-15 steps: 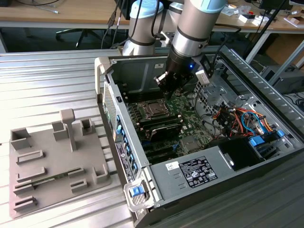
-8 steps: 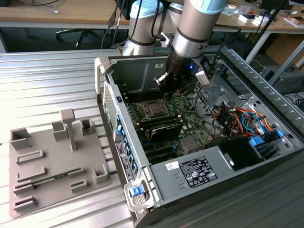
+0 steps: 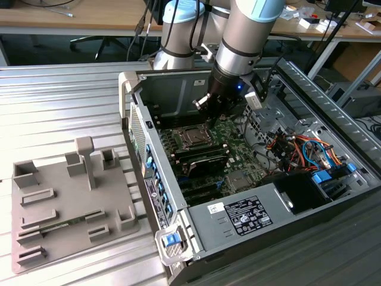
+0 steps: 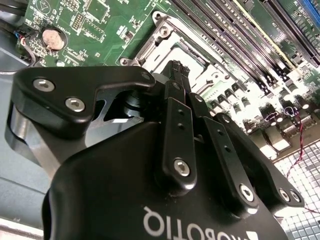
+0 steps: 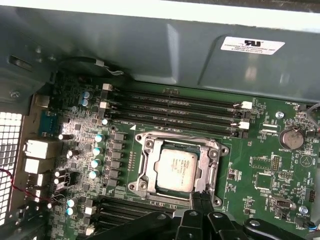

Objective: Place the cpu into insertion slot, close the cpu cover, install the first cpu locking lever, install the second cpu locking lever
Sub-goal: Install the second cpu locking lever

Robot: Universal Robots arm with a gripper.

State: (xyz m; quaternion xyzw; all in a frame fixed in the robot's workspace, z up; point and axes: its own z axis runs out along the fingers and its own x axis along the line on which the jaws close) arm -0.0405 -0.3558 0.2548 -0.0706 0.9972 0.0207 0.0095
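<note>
The cpu (image 5: 175, 169), a silvery square chip, lies flat in the insertion slot (image 5: 150, 187) on the green motherboard. The cpu cover (image 5: 178, 143), a shiny metal frame, lies down around the chip with its window over the chip's face. My gripper (image 5: 200, 198) is shut, its two black fingers pressed together with nothing visible between them. Its tips hang just above one edge of the socket. In the second wrist view the closed tips (image 4: 176, 67) point at the socket frame (image 4: 165, 47). In the exterior view the gripper (image 3: 208, 116) hovers over the socket (image 3: 193, 138) inside the open computer case.
Long black memory slots (image 5: 175, 107) run beside the socket, and the case wall (image 5: 150, 45) rises just beyond them. Cables and drive bays (image 3: 303, 152) fill the case at the exterior view's right. A grey fixture plate (image 3: 65, 202) lies outside the case at the exterior view's left.
</note>
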